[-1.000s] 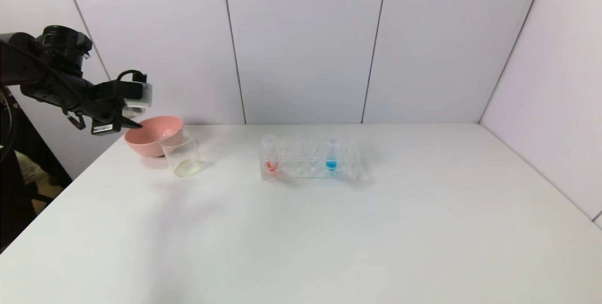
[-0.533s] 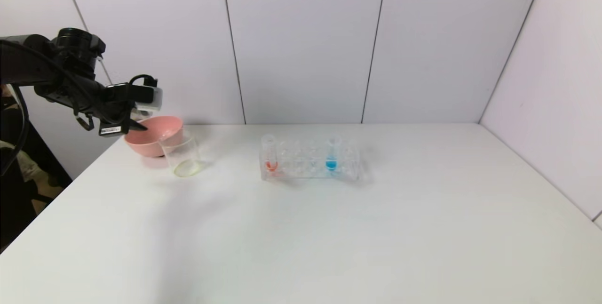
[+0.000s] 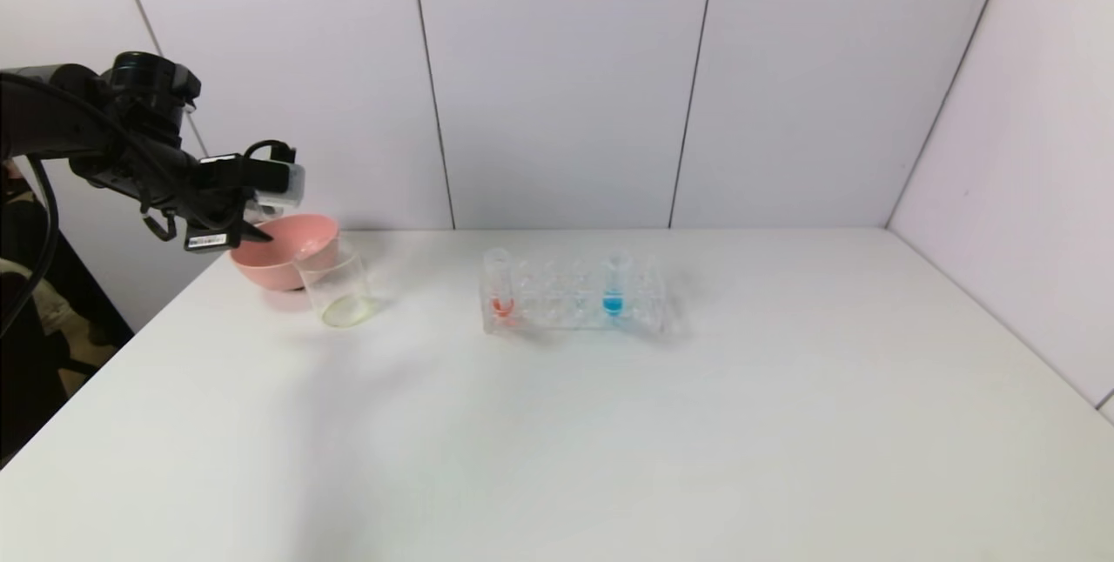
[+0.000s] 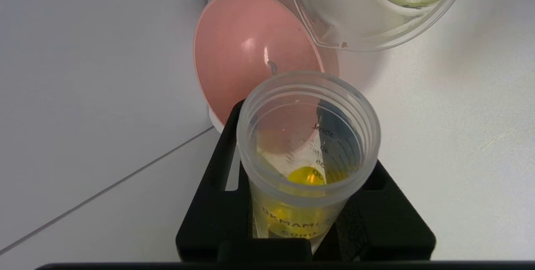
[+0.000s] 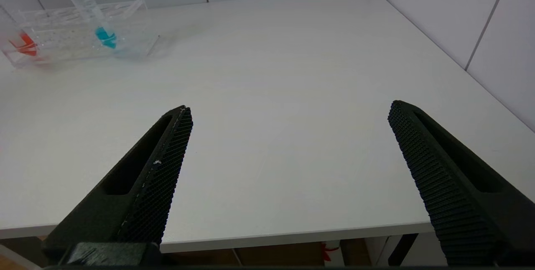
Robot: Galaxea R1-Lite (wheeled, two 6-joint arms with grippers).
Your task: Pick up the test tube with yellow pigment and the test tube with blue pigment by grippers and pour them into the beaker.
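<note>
My left gripper [image 3: 251, 230] is shut on the test tube with yellow pigment [image 4: 292, 215] and holds it in the air above the near-left rim of the pink bowl [image 3: 280, 256]. The tube's open mouth faces the wrist camera, with yellow liquid at its bottom. The tube is hidden in the head view. The beaker [image 3: 336, 288] stands just right of the bowl with a yellowish film at its bottom; it also shows in the left wrist view [image 4: 376, 11]. The test tube with blue pigment [image 3: 614, 284] stands in the clear rack [image 3: 566, 299]. My right gripper [image 5: 288, 115] is open and empty at the table's front edge.
A red-orange-tipped tube [image 3: 499, 285] stands at the rack's left end. The pink bowl [image 4: 246, 48] is empty and touches the beaker. The wall stands close behind the bowl. The table [image 3: 609, 440] ends a little left of the bowl.
My left gripper has moved a little right and slightly down with the yellow tube, closer over the pink bowl. The rack, the beaker and the right gripper have not moved.
</note>
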